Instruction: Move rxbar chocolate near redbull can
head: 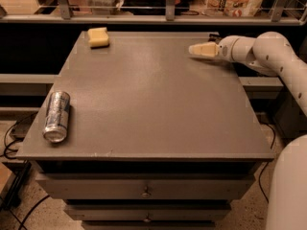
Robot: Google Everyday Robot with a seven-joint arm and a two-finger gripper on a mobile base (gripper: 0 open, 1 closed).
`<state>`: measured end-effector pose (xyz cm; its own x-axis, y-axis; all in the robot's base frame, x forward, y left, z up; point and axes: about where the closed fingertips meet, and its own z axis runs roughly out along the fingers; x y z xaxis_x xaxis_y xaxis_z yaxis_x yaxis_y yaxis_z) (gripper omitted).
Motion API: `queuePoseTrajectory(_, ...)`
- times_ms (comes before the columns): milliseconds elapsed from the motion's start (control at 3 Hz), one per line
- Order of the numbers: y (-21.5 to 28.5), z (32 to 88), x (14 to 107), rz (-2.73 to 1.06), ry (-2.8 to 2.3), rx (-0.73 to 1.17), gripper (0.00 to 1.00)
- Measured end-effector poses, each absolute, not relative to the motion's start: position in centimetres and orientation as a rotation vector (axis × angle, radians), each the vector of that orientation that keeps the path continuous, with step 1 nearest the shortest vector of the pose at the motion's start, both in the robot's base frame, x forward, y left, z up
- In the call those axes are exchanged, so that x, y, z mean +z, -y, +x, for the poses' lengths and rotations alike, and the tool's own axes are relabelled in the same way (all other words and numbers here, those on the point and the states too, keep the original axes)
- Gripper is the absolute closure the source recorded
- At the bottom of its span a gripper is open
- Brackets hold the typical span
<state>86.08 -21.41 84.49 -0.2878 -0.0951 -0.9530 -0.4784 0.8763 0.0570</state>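
Camera view: the tool (195, 49), a cream wedge on a smooth white arm, reaches in low at the table (158, 109)'s two o'clock, probably for the rxbar chocolate, which I cannot make out. Whether it is spread or pinching, I cannot tell. The redbull can (56, 115), shiny metal, lies on its side at eight o'clock. A soft yellow sponge (98, 37) sits at eleven.

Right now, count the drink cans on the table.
1. The redbull can lies on its side near the table's front left edge. The claw is over the far right corner.
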Motion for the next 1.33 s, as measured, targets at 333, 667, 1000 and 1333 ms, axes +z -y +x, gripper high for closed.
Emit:
queuePoseTrajectory(333,21.41,86.08,84.49,-0.429,-1.843,0.396,0.0)
queuePoseTrajectory(667,20.85,86.32,84.49,-0.47,-1.845,0.365,0.18)
queuePoseTrajectory(1000,20.55,86.6,84.31,-0.492,-1.853,0.349,0.41)
queuePoseTrajectory(1333,20.78,86.99,84.12,-0.49,-1.86,0.344,0.65)
